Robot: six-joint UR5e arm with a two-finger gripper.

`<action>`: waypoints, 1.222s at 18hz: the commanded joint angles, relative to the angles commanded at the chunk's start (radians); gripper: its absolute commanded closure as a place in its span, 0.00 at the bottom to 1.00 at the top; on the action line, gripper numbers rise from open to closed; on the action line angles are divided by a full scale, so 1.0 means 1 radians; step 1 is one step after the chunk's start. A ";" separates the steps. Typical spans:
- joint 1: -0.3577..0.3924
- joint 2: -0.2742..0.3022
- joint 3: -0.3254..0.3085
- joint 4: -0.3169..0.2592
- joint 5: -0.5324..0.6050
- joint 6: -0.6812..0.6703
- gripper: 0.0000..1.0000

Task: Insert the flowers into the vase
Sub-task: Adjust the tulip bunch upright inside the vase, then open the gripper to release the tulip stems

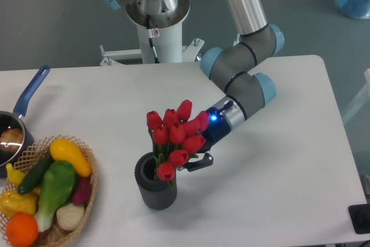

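Looking down at the white table (277, 160), I see the flowers (175, 138) standing over the mouth of the vase (155, 183), red heads bunched above the rim, green stems running down into the opening. The lowest tulip head hangs right at the vase's near rim. The bunch leans slightly toward the arm side.

The gripper (195, 155) sits just right of the bunch, behind the blooms. One dark finger (198, 163) pokes out below the lowest right-hand tulip. The rest of the jaw is hidden by the flower heads, so I cannot tell whether it is clamped on the stems or let go. A blue light glows on the wrist just above it.

The vase stands upright on the table, dark grey, ribbed sides, front and centre-left.

The arm (243, 79) comes down from the top of the frame, grey joints with blue caps, elbowing toward the vase.

At the left edge: a wicker basket (87, 198) holding vegetables (49, 186), yellow, green, purple, white and orange pieces. Behind it, a pot (8, 137) with a blue handle, partly cut off by the frame. Both are well apart from the vase.
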 joint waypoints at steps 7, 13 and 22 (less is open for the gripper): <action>0.000 0.000 0.002 0.002 0.000 -0.005 0.33; 0.003 -0.001 0.003 0.002 0.002 -0.005 0.25; 0.034 0.006 0.008 -0.002 0.009 -0.011 0.00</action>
